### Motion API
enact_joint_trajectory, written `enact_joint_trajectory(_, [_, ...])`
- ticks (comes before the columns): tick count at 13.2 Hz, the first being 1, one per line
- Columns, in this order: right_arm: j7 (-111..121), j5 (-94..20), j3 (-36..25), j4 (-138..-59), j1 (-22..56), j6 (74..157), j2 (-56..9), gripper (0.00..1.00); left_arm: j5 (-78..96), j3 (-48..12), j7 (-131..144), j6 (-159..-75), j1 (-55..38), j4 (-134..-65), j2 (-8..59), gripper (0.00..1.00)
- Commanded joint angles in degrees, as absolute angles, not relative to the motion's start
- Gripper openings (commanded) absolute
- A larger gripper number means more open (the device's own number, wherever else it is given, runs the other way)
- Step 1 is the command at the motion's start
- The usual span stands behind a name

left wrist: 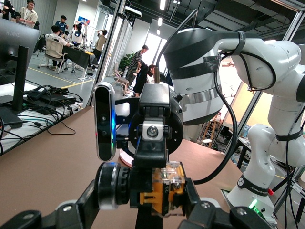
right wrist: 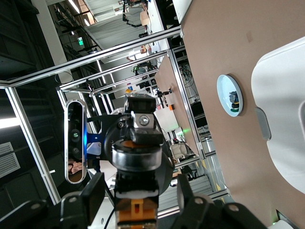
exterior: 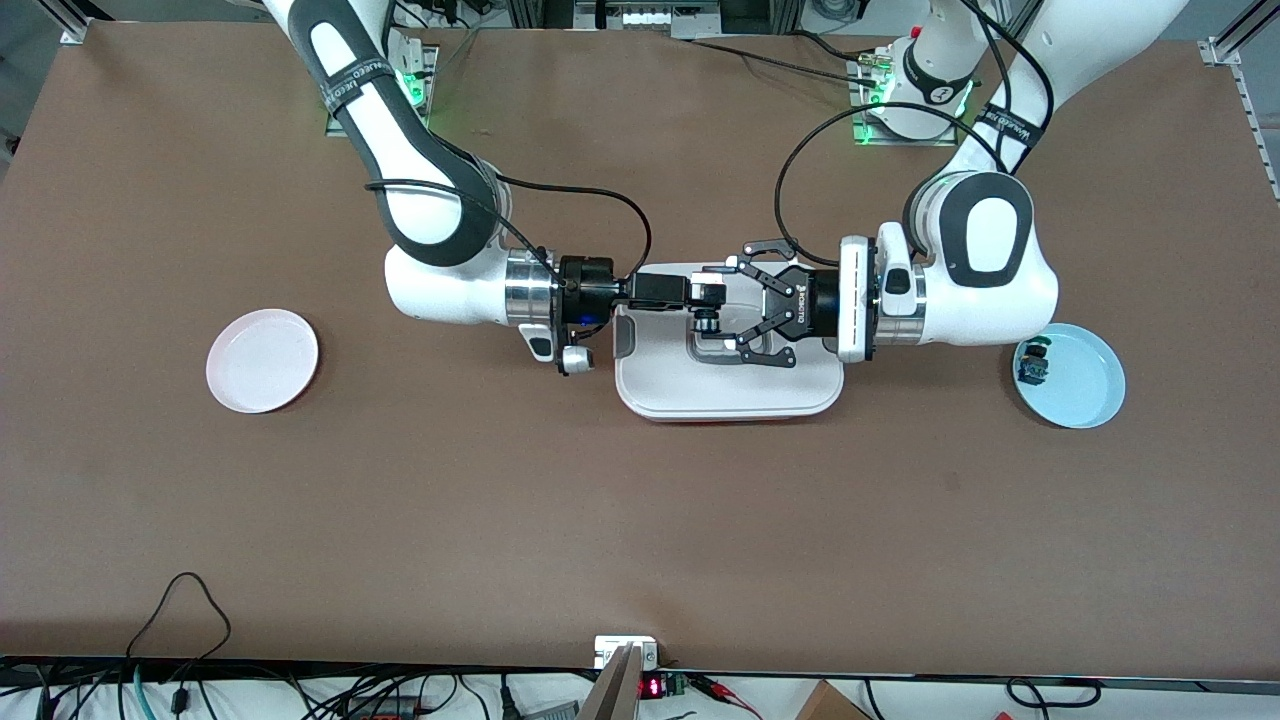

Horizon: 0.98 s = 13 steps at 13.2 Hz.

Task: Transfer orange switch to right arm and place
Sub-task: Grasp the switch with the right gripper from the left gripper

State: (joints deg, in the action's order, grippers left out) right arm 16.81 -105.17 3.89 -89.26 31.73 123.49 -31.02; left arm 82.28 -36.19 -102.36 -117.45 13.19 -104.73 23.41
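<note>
Handover in mid-air over the white tray (exterior: 660, 400): both grippers meet nose to nose above it. The orange switch (exterior: 707, 322) sits right at the tip of the right gripper (exterior: 705, 296), whose slim fingers are still closing on it. The left gripper (exterior: 735, 312) has its black linkage fingers spread wide, the switch clamped between them. A blue plate (exterior: 1085, 385) and a pink plate (exterior: 262, 360) lie at the table's two ends.
</note>
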Motion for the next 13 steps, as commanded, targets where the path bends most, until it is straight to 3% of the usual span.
enact_joint_trajectory(1, [17.8,-106.5,3.6,-87.7,32.3,124.3,-31.9,0.50,84.5,-36.7,-104.8,-118.0,13.4,-105.4,22.9,0.23])
enact_joint_trajectory(4, [17.9,-106.4,3.6,-87.7,32.1,124.2,-31.9,0.07,84.5,-36.7,-104.7,-118.0,13.0,-105.2,22.9,0.27])
enact_joint_trajectory(5, [18.0,-106.4,3.6,-87.7,32.0,124.1,-31.9,0.00,84.5,-36.7,-104.7,-118.0,13.0,-105.3,22.9,0.27])
enact_joint_trajectory(6, [18.1,-106.4,3.6,-87.6,31.9,124.1,-31.9,0.00,84.4,-36.7,-104.9,-118.0,12.8,-105.4,23.3,0.55])
enact_joint_trajectory(7, [18.2,-106.4,3.6,-87.6,31.9,124.2,-31.9,0.00,84.2,-36.7,-105.6,-117.6,12.7,-105.3,23.6,0.99])
enact_joint_trajectory(10, [18.3,-106.4,3.6,-87.6,31.9,124.1,-31.9,0.00,83.9,-36.7,-104.8,-117.2,13.1,-105.1,23.7,1.00])
enact_joint_trajectory(13, [18.4,-106.3,3.2,-86.8,31.5,123.5,-32.1,0.00,79.0,-35.4,-96.5,-111.4,14.4,-103.6,23.4,1.00])
